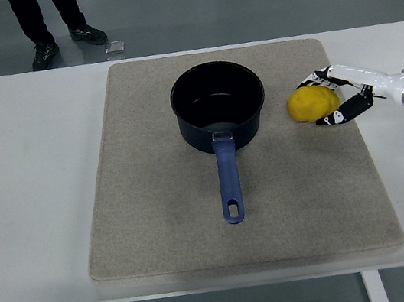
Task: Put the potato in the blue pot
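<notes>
our yellow potato [313,102] sits near the mat's [159,220] right edge, just beside the blue pot [218,105], whose handle points toward the table's [30,187] near edge. our right hand [340,95] cups the potato, fingers curled around its far and near sides.

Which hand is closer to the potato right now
Right. The right hand is at the potato, its fingers wrapped around the potato's right side on the mat. The left hand is not in view, so only the right is near it.
</notes>
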